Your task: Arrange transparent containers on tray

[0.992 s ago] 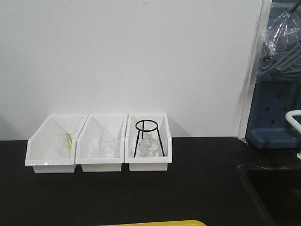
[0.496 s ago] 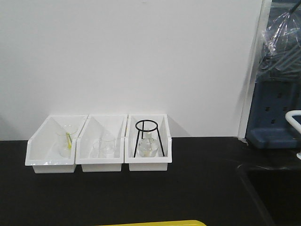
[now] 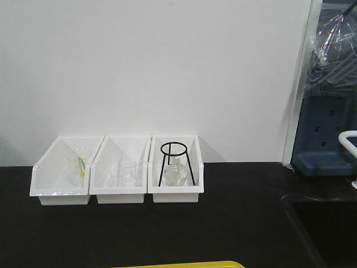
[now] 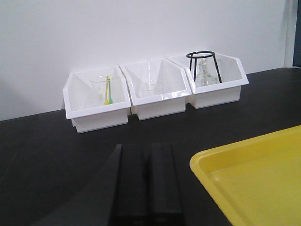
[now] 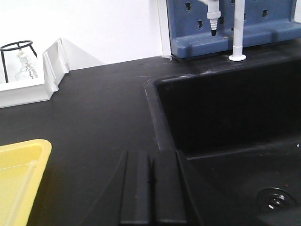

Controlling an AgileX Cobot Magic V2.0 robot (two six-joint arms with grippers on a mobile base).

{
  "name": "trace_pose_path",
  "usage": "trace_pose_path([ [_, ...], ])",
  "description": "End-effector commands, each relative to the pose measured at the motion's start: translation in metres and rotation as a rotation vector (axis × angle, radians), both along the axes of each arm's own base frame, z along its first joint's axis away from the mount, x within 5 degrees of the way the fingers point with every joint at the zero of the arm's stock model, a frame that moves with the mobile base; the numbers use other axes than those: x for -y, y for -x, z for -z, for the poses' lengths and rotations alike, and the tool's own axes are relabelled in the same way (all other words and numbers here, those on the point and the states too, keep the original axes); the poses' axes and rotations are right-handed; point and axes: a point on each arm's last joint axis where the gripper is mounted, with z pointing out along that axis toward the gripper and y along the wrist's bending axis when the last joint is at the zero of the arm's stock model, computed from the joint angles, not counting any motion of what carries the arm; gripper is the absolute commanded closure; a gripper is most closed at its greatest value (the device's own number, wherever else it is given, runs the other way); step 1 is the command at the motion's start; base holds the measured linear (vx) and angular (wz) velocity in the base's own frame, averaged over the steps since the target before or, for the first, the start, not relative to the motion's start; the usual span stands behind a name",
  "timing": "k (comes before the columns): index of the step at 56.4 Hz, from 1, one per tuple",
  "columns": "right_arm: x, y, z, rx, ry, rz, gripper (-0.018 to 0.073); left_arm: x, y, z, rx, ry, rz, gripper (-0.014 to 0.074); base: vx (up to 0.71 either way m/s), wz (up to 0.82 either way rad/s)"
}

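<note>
While the glassware is clear and small in all views, no slim tube can be made out for certain; the left bin holds a clear glass with a yellow-green stick in it, the middle bin a faint beaker, and the right bin a black ring stand over a small flask; whether a tube is among them I cannot tell; the yellow tray is cut off by the frame in every view and only a thin strip of it shows in the front view; its visible part is bare; the left gripper shows two dark fingers pressed together, so the jaws are closed and hold nothing, above the black worktop and beside the tray; the right gripper is the same, jaws closed and empty, near the edge of the sink; three white bins stand in a row, touching, against the wall; one tray, one stand, one sink; a blue rack behind the sink is partly out of frame.
</note>
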Motion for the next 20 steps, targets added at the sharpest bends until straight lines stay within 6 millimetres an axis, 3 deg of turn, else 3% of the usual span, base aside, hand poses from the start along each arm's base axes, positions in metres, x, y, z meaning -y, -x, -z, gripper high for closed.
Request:
trace_pose_path([
  [1,0.0000,-0.0010,-0.0040,0.072,0.018,-0.001,0.0572,-0.0004,-0.0006,0.0048,0.056,0.017,-0.005,0.0597,0.00,0.00],
  [20,0.0000,-0.0010,-0.0040,0.072,0.018,-0.001,0.0572,-0.0004,-0.0006,0.0048,0.056,0.017,-0.005,0.0597,0.00,0.00],
])
